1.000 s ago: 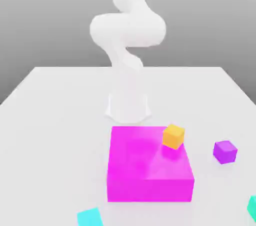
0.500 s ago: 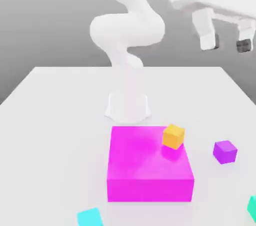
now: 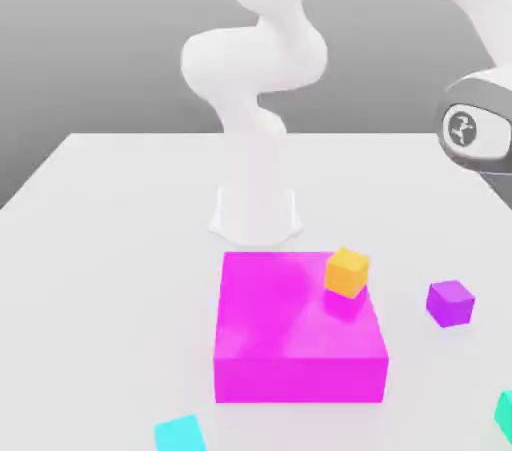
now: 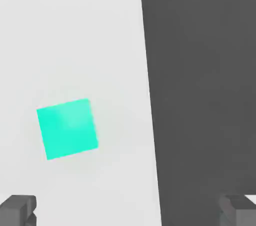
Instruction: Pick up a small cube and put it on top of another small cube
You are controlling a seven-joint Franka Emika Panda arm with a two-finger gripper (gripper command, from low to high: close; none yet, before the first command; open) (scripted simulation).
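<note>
Going left to right across the exterior view, with the big magenta block (image 3: 300, 329) as our anchor: a cyan cube (image 3: 180, 434) sits off its near-left corner on the desk (image 3: 120, 239). The small orange cube (image 3: 347, 272) is perched on the block's far-right corner, pretty close to the edge. A purple cube (image 3: 450, 302) sits on the desk to the block's right. The teal-green cube (image 3: 504, 412) we're after is way off past the block's near-right corner, right by the desk's edge.

In the hand view we're looking down on that teal-green cube (image 4: 67, 128), with the claw (image 4: 127, 210) spread as wide as it goes and holding nothing.

Our worry: the cube looks rotated relative to the fingertips (image 4: 17, 210), so closing without lining up the wrist could twist it or nudge it off the desk. Later, setting it on the orange cube off-center could knock that off the magenta block.
</note>
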